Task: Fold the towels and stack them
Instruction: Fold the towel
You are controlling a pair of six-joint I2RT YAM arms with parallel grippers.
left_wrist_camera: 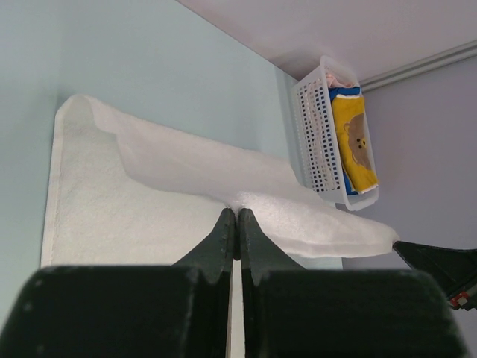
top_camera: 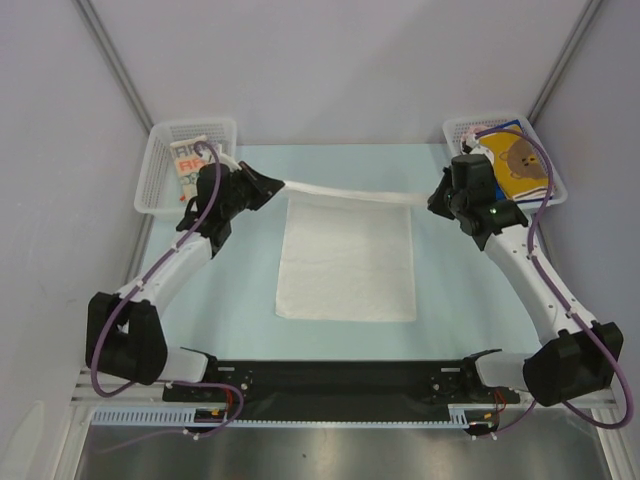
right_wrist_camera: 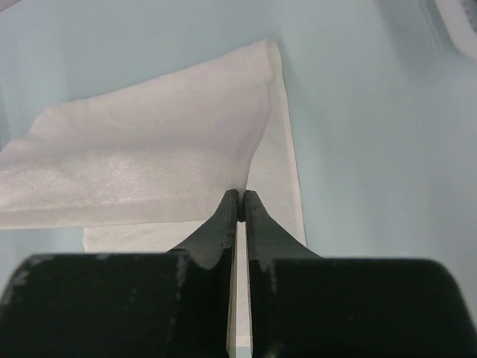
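Observation:
A plain white towel (top_camera: pixel 345 265) lies spread on the table's middle, its far edge lifted and stretched taut between both grippers. My left gripper (top_camera: pixel 272 185) is shut on the far left corner; the left wrist view shows the jaws (left_wrist_camera: pixel 237 216) pinching the cloth (left_wrist_camera: pixel 149 201). My right gripper (top_camera: pixel 432 203) is shut on the far right corner, and in the right wrist view its tips (right_wrist_camera: pixel 240 195) clamp the towel (right_wrist_camera: pixel 149 164). A cream lettered towel (top_camera: pixel 188 160) lies in the left basket. A yellow-orange bear towel (top_camera: pixel 515 160) lies in the right basket.
A white mesh basket (top_camera: pixel 160 165) stands at the far left corner and another (top_camera: pixel 455 128) at the far right, also in the left wrist view (left_wrist_camera: pixel 313 134). Grey walls enclose the pale blue table (top_camera: pixel 240 290). The arm bases sit along the near edge.

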